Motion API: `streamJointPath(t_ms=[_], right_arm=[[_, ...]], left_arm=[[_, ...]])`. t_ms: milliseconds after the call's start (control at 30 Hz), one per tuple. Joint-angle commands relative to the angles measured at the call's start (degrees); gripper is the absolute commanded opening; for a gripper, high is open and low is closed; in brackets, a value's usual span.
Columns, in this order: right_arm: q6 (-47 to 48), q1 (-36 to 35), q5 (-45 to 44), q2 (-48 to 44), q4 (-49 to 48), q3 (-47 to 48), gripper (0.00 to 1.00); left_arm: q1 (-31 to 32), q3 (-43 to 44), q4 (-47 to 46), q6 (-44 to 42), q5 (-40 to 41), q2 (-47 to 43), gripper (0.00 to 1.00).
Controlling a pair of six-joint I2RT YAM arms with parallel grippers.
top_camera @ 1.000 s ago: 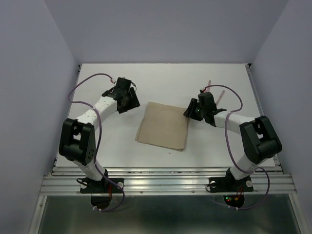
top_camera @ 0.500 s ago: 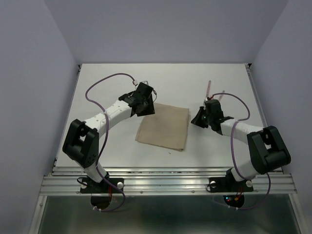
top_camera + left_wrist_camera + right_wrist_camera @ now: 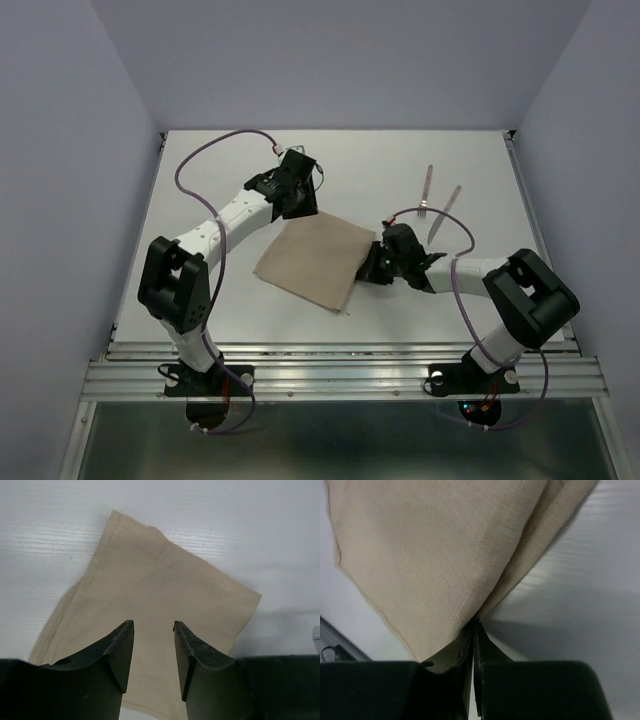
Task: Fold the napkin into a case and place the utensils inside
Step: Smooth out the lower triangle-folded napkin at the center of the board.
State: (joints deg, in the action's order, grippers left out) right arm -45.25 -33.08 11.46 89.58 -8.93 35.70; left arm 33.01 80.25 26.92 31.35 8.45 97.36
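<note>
The tan napkin [image 3: 310,262] lies folded flat in the middle of the table, turned at an angle. My right gripper [image 3: 372,268] is shut on its right corner; in the right wrist view the cloth [image 3: 435,555] runs into the closed gripper [image 3: 474,635]. My left gripper [image 3: 298,200] hovers over the napkin's far corner, open. The left wrist view shows the napkin [image 3: 165,585] through the gap of that gripper [image 3: 154,630]. The utensils, a fork [image 3: 428,190] and a knife [image 3: 446,205] with pinkish handles, lie at the far right. No case shows.
White table top [image 3: 200,300] with a metal rail [image 3: 340,375] along the near edge. Grey walls enclose the back and both sides. Purple cables loop from both arms.
My right gripper moved left and nearer, onto the napkin's right corner, and shut on it. The napkin has turned and slid leftward. My left gripper shifted slightly toward the far corner, its jaws narrower.
</note>
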Motion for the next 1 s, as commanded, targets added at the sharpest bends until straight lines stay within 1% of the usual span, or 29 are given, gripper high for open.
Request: streamJointPath(t_ms=[0, 67, 133, 167, 200, 300, 367, 400, 533, 600, 667, 833, 967], right_arm=[[-3.96, -2.34, 0.33, -0.01, -5.75, 2.79, 0.09], [-2.83, -1.03, -2.83, -2.55, -4.88, 1.48, 0.11], [-1.68, 1.25, -2.85, -4.14, -3.38, -0.01, 0.16], [-1.50, 2.57, -2.76, -5.02, -3.12, -0.98, 0.20], [-1.33, 5.37, -2.41, -6.86, -2.94, -2.90, 0.22], [-0.89, 9.95, -0.75, -8.45, -2.94, -5.11, 0.26], [-0.80, 10.67, 0.22, -7.93, -3.02, -4.94, 0.31], [-0.80, 11.28, 1.27, -7.32, -3.02, -4.68, 0.34], [-2.99, 11.28, 1.72, -4.24, -3.46, -3.54, 0.35], [-4.31, 12.77, 1.54, -4.06, -3.73, -3.88, 0.35], [-4.93, 14.44, 1.98, -4.24, -3.99, -4.85, 0.36], [-5.02, 16.99, 2.60, -6.08, -4.08, -6.78, 0.36], [-4.93, 17.52, 2.95, -7.05, -4.08, -7.84, 0.36]], left_arm=[[1.26, 4.12, 1.74, -2.52, 0.61, 1.42, 0.49], [1.96, 4.22, 1.12, -3.14, 0.52, 1.51, 0.49], [2.93, 4.30, 0.86, -3.84, 0.08, 1.87, 0.50], [3.19, 4.39, 0.68, -4.11, -0.01, 2.04, 0.54], [3.63, 4.74, 0.59, -4.54, -0.18, 2.74, 0.55], [6.70, 6.23, 0.33, -5.07, -0.19, 4.93, 0.63], [8.29, 7.64, 0.42, -4.99, -0.36, 6.52, 0.67], [9.08, 8.43, 0.59, -4.99, -0.45, 8.35, 0.67], [12.33, 12.47, 0.24, -4.90, -1.15, 12.67, 0.68], [13.91, 15.01, 0.85, -5.07, -0.54, 15.39, 0.67], [14.79, 16.86, 1.82, -5.42, -0.01, 17.24, 0.66], [17.96, 22.92, 5.16, -6.04, 5.42, 23.22, 0.63], [18.22, 23.81, 5.69, -5.95, 6.32, 25.60, 0.59]])
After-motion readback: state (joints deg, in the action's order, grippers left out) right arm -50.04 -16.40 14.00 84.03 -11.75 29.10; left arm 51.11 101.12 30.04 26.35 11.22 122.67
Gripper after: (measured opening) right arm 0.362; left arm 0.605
